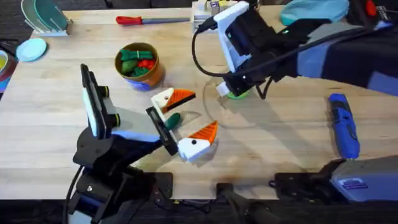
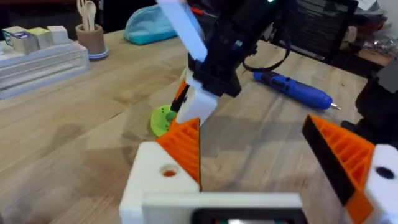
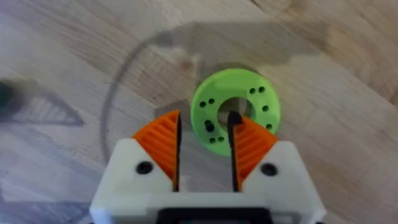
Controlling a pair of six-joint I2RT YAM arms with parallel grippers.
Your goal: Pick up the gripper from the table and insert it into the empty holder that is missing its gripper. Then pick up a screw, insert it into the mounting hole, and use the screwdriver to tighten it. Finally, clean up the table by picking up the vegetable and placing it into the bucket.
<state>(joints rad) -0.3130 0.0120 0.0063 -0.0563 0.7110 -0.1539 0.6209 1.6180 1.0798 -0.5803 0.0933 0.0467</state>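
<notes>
Here the right hand is open over the green disc; left hand spread.

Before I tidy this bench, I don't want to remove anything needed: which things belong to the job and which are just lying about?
Job: blue screwdriver; dark green vegetable, by the open left tool; wooden bucket; likely the green disc under the right tool.
Lying about: red-handled tool; blue pouch; cup of utensils; dish rack.
</notes>
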